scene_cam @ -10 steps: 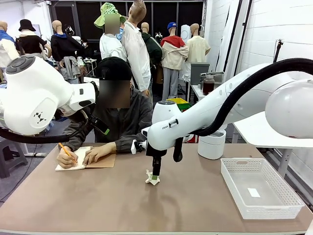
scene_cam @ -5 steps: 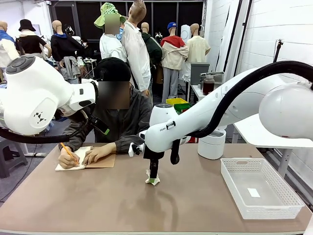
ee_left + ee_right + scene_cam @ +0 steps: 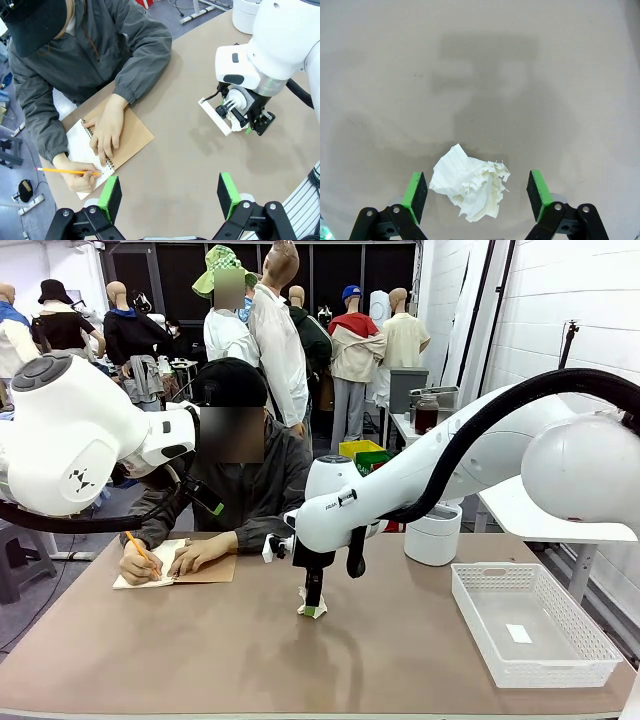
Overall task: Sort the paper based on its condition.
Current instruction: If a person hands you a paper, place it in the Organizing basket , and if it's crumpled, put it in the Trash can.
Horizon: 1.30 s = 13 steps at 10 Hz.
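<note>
Count: one crumpled paper (image 3: 470,187), one spiral notebook (image 3: 132,135), one pencil (image 3: 65,171), one white basket (image 3: 500,567) holding one small white slip (image 3: 518,633), one white round tub (image 3: 433,535). Two grippers, and two hands of the person.

The crumpled paper sits mid-table (image 3: 200,660), directly under the right gripper (image 3: 314,606).

Right wrist view: the right gripper's jaws are spread wide with the wad between the two green pads (image 3: 416,192). There is a gap on each side and neither pad touches. Frayed, torn edges show on the wad.

Front view: the basket stands well apart at the robot's right, and the tub is behind it.

Left wrist view: the left gripper (image 3: 169,196) is released and empty, high over the table. Below it, one hand (image 3: 107,132) lies flat on the notebook. The other hand (image 3: 80,177) holds the pencil to the page.

Against a second ago: the right gripper has dropped lower and shifted slightly toward the robot's left, hiding more of the wad in the front view. Its jaws were just as wide then. The person's writing posture is nearly unchanged.
</note>
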Available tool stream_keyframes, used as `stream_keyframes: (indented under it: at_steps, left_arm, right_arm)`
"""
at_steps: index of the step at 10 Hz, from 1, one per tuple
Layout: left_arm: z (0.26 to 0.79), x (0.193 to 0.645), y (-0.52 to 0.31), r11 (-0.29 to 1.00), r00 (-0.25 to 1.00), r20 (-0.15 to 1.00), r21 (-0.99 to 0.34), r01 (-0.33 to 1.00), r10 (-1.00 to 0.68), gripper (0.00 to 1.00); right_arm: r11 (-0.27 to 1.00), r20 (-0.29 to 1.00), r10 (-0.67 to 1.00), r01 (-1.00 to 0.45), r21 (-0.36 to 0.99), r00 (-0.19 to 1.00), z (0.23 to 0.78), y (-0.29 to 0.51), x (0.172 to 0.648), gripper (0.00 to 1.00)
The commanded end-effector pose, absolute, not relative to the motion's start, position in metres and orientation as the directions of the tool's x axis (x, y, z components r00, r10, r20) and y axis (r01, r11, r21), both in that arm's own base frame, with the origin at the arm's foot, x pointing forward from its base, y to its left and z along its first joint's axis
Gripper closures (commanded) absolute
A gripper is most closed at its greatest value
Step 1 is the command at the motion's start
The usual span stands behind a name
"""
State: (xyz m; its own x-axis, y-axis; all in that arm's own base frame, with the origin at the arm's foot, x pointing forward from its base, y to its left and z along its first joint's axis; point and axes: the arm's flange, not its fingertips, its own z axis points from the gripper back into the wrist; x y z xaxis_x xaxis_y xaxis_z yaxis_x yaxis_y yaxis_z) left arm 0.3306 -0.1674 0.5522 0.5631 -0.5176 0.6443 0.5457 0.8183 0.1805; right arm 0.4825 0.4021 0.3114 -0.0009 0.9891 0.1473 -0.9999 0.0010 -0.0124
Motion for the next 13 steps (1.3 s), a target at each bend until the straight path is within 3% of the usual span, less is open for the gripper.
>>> stream_keyframes:
  at_steps: [1,2,4,7,8,10,13]
  left_arm:
    - [0.552,0.331,-0.166,0.821,0.565,0.645,0.182,0.541,-0.516,0.00]
    - [0.552,0.331,-0.166,0.821,0.565,0.645,0.182,0.541,-0.516,0.00]
    - [0.552,0.331,-0.166,0.821,0.565,0.645,0.182,0.541,-0.516,0.00]
    - [0.552,0.331,-0.166,0.821,0.565,0.645,0.182,0.541,-0.516,0.00]
    - [0.552,0.331,-0.166,0.821,0.565,0.645,0.182,0.541,-0.516,0.00]
    - [0.552,0.331,-0.166,0.821,0.565,0.645,0.182,0.541,-0.516,0.00]
    - [0.552,0.331,-0.166,0.821,0.565,0.645,0.182,0.541,-0.516,0.00]
  right_arm:
    - [-0.008,0.119,0.993,-1.000,-0.010,-0.009,0.314,0.406,0.490,0.13]
    - [-0.006,0.121,0.993,-1.000,-0.008,-0.007,0.313,0.406,0.490,0.29]
    - [0.001,0.113,0.994,-1.000,-0.002,0.001,0.314,0.406,0.491,0.35]
    - [0.014,0.104,0.994,-1.000,0.012,0.016,0.314,0.406,0.492,0.88]
    - [0.017,0.106,0.994,-1.000,0.019,0.019,0.314,0.406,0.492,1.00]
    - [0.025,0.114,0.993,-1.000,0.014,0.027,0.327,0.403,0.488,1.00]
    - [0.160,0.107,0.982,-0.985,-0.056,0.154,0.416,0.373,0.477,1.00]
